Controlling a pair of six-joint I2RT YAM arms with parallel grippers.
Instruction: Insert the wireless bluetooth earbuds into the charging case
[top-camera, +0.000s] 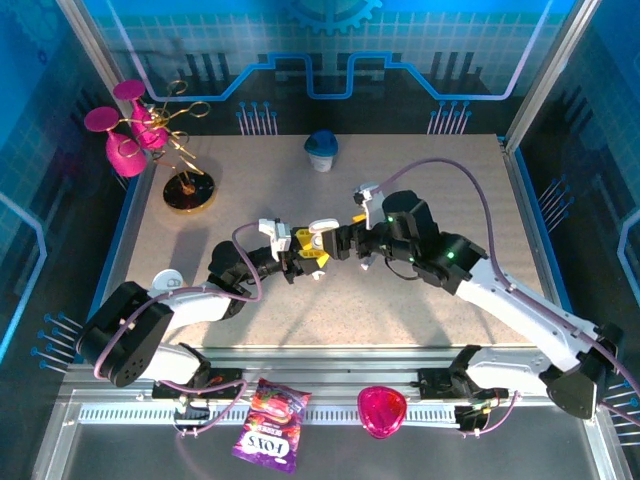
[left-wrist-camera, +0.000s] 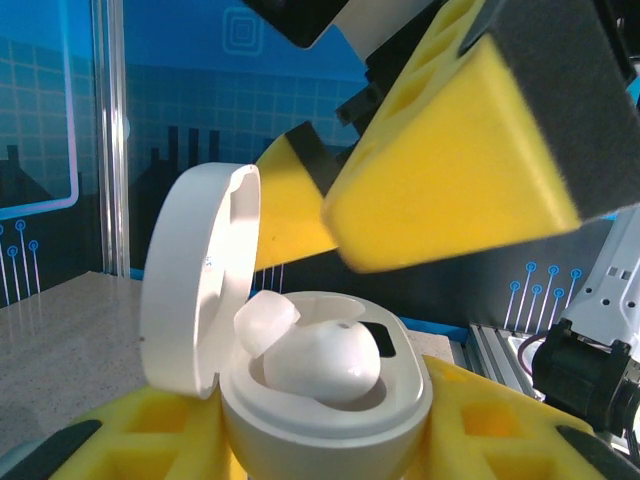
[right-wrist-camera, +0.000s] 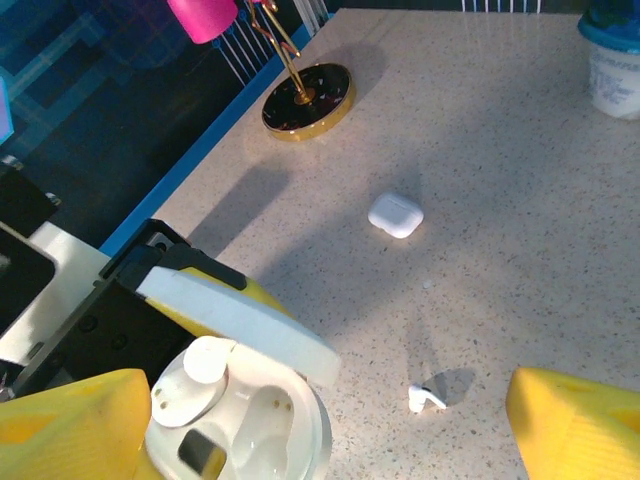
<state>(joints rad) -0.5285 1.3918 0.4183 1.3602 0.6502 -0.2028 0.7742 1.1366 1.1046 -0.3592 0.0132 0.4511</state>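
The task looks about half done. The left gripper (top-camera: 300, 250) has its yellow fingers drawn in narrow on the body of the charging case (left-wrist-camera: 325, 425), holding it up over the middle of the table (right-wrist-camera: 520, 180) with the lid tipped back. One earbud (left-wrist-camera: 320, 365) sits in its well and the neighbouring well shows bare in the right wrist view. The right gripper (right-wrist-camera: 320, 400) hangs just above the open case, jaws spread wide and holding nothing. A second earbud (right-wrist-camera: 425, 397) lies loose on the table close to the held case, probably on its near side, though its small size makes the exact spot hard to fix. A shut small white case (right-wrist-camera: 396, 214) lies further off, toward the gold stand (right-wrist-camera: 308, 97) at far left. Next, the right gripper needs to drop to that loose earbud and pinch it finely. Then it must carry it back and turn it to fit the empty well while the left arm keeps the case steady.
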